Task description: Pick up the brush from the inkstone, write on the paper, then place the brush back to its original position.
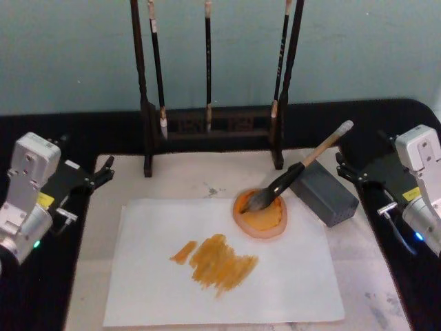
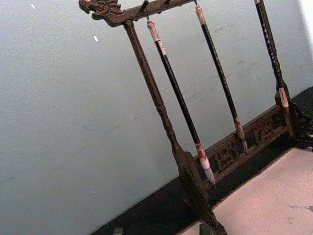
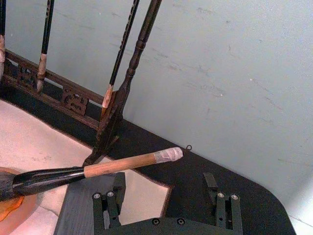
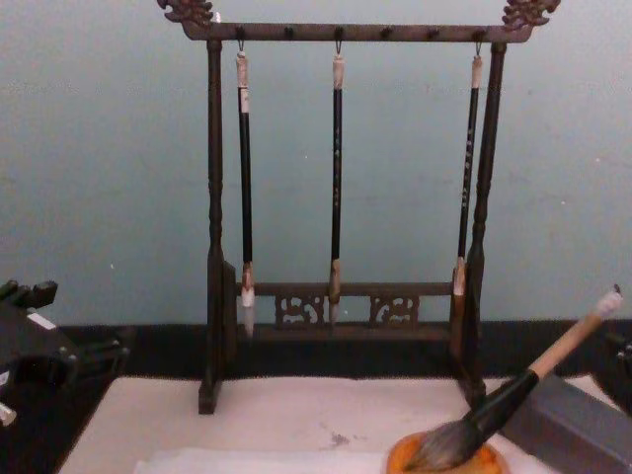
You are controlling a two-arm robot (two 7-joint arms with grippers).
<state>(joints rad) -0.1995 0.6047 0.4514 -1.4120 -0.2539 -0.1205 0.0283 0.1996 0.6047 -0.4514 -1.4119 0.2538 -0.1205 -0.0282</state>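
Note:
The brush (image 1: 303, 165) lies with its dark bristles in the round orange inkstone (image 1: 265, 224) and its tan handle propped on a grey block (image 1: 324, 193). In the right wrist view the brush (image 3: 117, 166) slants over the block, just ahead of my right gripper (image 3: 166, 198), whose fingers stand open with nothing between them. The white paper (image 1: 289, 283) lies flat on the mat and carries a patch of orange strokes. My left gripper (image 1: 102, 172) rests open at the table's left edge, far from the brush. My right gripper (image 1: 346, 167) sits at the right edge beside the block.
A dark wooden rack (image 1: 207, 127) with three slim hanging brushes stands behind the paper against a pale wall. The beige mat (image 1: 172, 179) under the paper has a small grey smudge. Black table surface runs along both sides.

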